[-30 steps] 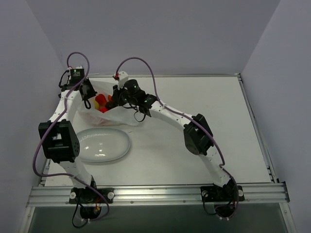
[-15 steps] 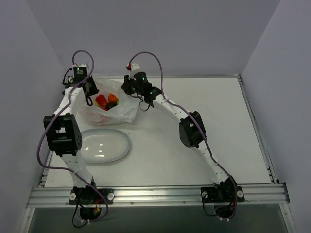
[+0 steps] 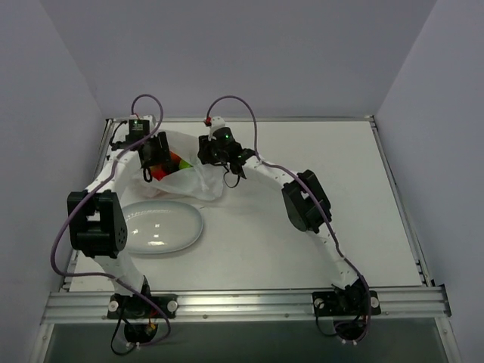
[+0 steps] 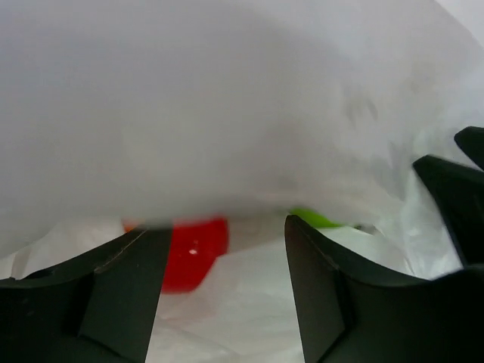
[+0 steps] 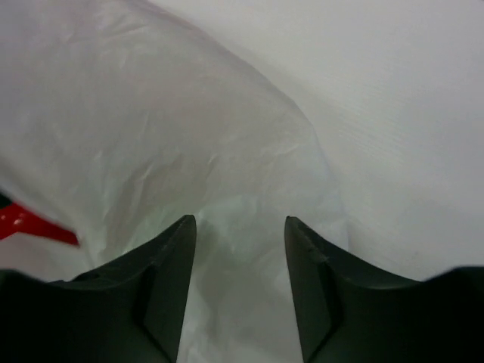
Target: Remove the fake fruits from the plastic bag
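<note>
The plastic bag [image 3: 193, 181] lies crumpled at the back left of the table, its mouth facing up between my two grippers. Fake fruits [image 3: 173, 161] show inside it as red, green and orange patches. My left gripper [image 3: 156, 155] hangs over the bag's left side and is open. In its wrist view the gripper [image 4: 223, 227] has bag film [image 4: 242, 113] above it, with a red fruit [image 4: 193, 253] and a green one [image 4: 314, 219] beyond. My right gripper [image 3: 215, 156] is open at the bag's right edge. Its wrist view shows the gripper [image 5: 240, 221] over crinkled plastic [image 5: 189, 144].
A smooth white oval plate [image 3: 162, 227] sits just in front of the bag, near the left arm. The table's back edge and grey walls stand close behind the bag. A metal rail [image 3: 249, 302] runs along the near edge.
Both grippers went from shut on the bag's edges to open. The bag has slumped and its mouth has narrowed, so fewer fruits show. Both wrists shifted to the right and lower.
</note>
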